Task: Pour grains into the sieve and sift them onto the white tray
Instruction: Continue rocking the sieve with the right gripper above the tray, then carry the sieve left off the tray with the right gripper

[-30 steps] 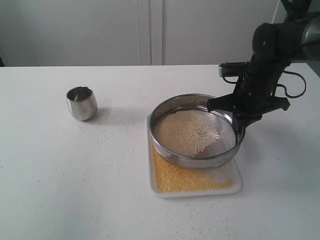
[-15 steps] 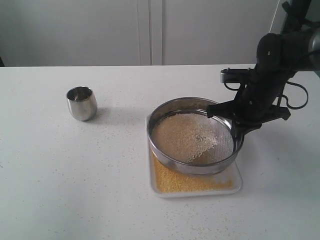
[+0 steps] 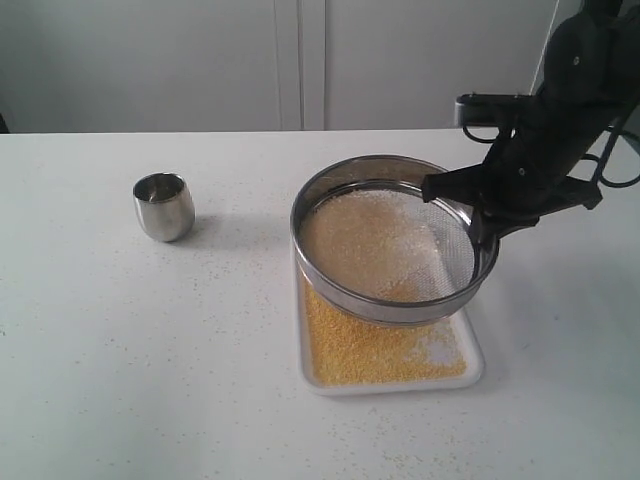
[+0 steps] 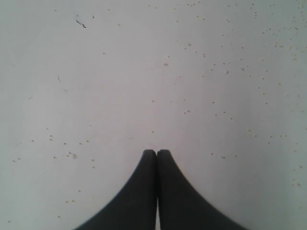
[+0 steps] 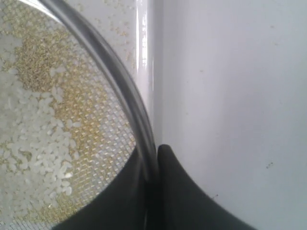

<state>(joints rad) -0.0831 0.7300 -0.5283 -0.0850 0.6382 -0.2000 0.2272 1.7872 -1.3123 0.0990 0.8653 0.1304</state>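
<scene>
The round steel sieve [image 3: 335, 180] hangs tilted above the white tray [image 3: 473, 375], its far edge raised. My right gripper [image 3: 478, 240] is shut on the sieve's right rim [image 5: 115, 72], one finger inside the ring and one outside. Pale rice-like grains [image 3: 370, 235] lie on the mesh [image 5: 96, 115], mixed with some golden granules. A layer of golden-yellow granules [image 3: 370, 350] covers the tray under the sieve. My left gripper [image 4: 156, 152] is shut, holding nothing, above bare tabletop dotted with stray granules; it does not show in the exterior view.
A small rounded steel cup [image 3: 163, 206] stands upright on the white table [image 3: 150, 350], left of the tray. Scattered granules lie on the table in front of the tray. A pale wall with cabinet doors runs behind the table.
My right gripper has lifted and swung the sieve up and back over the tray, tilting its far edge higher. The grains have shifted on the mesh. The cup has not moved.
</scene>
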